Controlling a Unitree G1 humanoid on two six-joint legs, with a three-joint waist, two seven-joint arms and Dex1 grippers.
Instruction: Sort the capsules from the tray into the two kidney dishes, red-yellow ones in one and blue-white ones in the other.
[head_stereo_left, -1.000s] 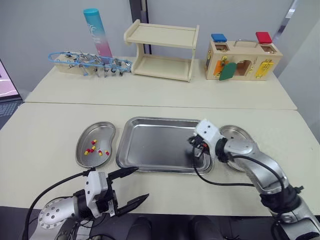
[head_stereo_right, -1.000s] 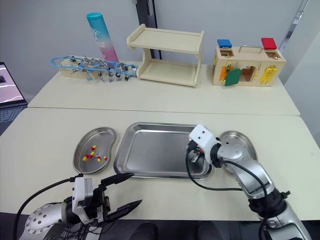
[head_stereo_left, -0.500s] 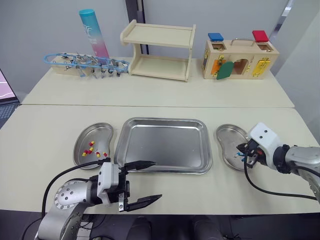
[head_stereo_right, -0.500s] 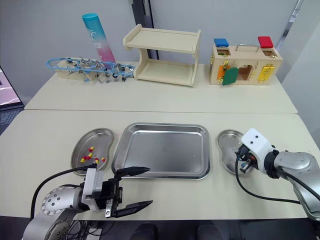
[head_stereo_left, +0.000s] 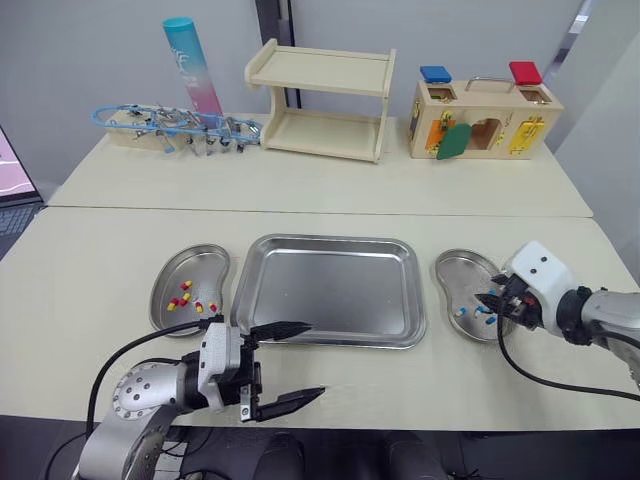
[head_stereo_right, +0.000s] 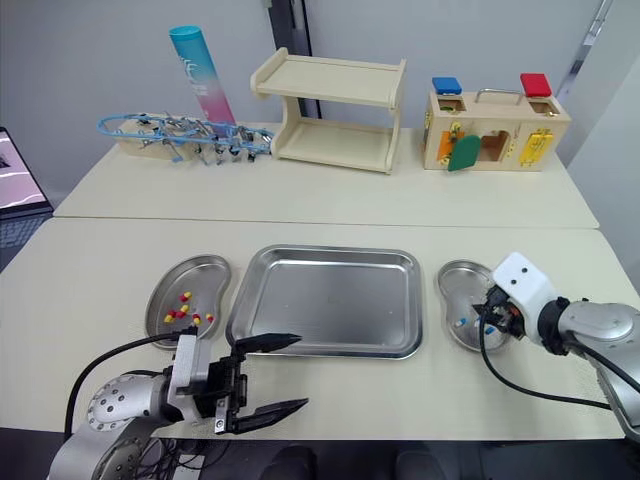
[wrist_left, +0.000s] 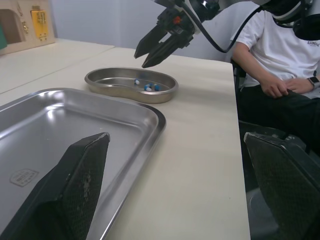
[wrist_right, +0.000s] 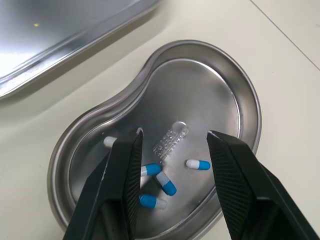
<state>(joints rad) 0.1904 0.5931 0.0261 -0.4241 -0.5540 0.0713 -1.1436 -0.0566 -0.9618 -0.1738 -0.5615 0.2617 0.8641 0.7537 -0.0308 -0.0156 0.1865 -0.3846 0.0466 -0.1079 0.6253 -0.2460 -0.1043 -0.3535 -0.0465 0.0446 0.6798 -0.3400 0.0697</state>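
Right below the right gripper (wrist_right: 173, 132), on the floor of the right dish (wrist_right: 240, 95): a handful of blue-white capsules (wrist_right: 165, 185), loose, close together, long axes pointing different ways. Nothing held between the gripper's fingers (wrist_right: 120, 190); set moderately apart, tips hanging just above the dish, no contact that can be made out.

Ahead of the left gripper (head_stereo_left: 315, 357) and off to its outer side: the left dish (head_stereo_left: 190, 252), with red-yellow capsules (head_stereo_left: 190, 298) gathered in it. Left gripper spread very wide, empty, hovering low over the near edge of the table (head_stereo_left: 120, 230), one fingertip reaching about as far as the near rim of the tray (head_stereo_left: 330, 290).

Between the two grippers, the tray: looks bare, apart from one tiny speck too small to name.

Judging from that: sorting probably finished or nearly so, with no capsule plainly left to fetch. For any stray blue-white on the tray, best taken with the right arm, nearer its dish; for a red-yellow, the left. To pick one: line up with its long axis first, then close across the short side, not along the length. Expect skidding or rolling on smooth steel.

Far beyond both grippers, along the back of the table: a wooden shelf (head_stereo_left: 320, 100), a box with latches (head_stereo_left: 485, 120), a blue tube (head_stereo_left: 195, 65), a blue wire rack (head_stereo_left: 170, 125). Past the right gripper, off the table's end: a seated person (wrist_left: 280, 55) in a white shirt.
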